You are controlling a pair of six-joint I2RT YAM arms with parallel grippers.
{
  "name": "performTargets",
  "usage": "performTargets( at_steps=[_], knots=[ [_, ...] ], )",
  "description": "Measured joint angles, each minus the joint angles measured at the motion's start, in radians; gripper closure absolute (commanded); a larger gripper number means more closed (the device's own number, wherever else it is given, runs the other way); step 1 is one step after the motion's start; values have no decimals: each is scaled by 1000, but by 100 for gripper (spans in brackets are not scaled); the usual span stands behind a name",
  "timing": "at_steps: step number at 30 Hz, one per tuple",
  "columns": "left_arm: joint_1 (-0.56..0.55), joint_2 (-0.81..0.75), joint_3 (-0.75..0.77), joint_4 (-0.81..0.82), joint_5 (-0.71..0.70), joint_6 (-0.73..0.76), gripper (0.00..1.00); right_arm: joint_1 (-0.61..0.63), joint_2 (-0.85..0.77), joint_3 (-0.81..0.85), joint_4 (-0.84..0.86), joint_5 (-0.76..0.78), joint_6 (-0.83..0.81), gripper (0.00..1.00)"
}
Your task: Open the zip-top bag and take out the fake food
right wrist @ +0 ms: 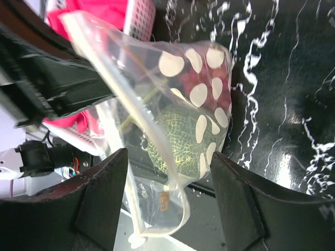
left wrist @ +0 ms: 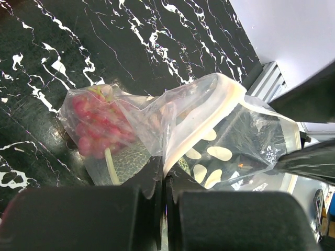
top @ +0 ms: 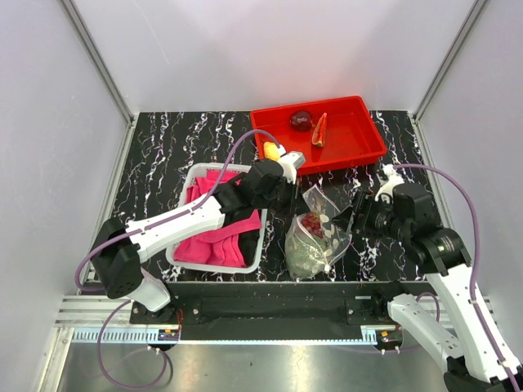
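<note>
The zip-top bag [top: 315,234] is clear with pale dots and lies on the black marble table between my two grippers. Purple-red grapes [left wrist: 97,128] and a green netted melon [left wrist: 131,159] are inside it. My left gripper [left wrist: 163,175] is shut on one lip of the bag's mouth. My right gripper [right wrist: 170,209] is open, with the bag's other rim [right wrist: 157,230] hanging loose between its fingers. The melon [right wrist: 180,141] and grapes [right wrist: 201,83] also show in the right wrist view. A dark red fruit [top: 301,121] and a watermelon slice [top: 319,131] lie in the red tray [top: 359,147]. A yellow-orange lemon [top: 270,150] lies in the tray's front-left corner.
A white basket [top: 189,175] of pink cloth [top: 216,237] stands left of the bag, under my left forearm. The table's front edge and a metal rail [top: 270,290] run just below the bag. Grey walls close in the back and sides.
</note>
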Motion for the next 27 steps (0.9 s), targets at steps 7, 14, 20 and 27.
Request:
performTargets(
  at_steps=[7,14,20,27],
  knots=[
    [1,0,0,2,1,-1,100,0,-9,74,-13,14,-22,40],
    [3,0,0,12,1,-17,100,0,47,168,-17,-74,-53,57],
    [3,0,-4,44,2,-38,100,1,75,156,30,-216,-42,63],
    [5,-20,-70,126,16,-95,100,5,155,21,103,-278,5,71]
  ],
)
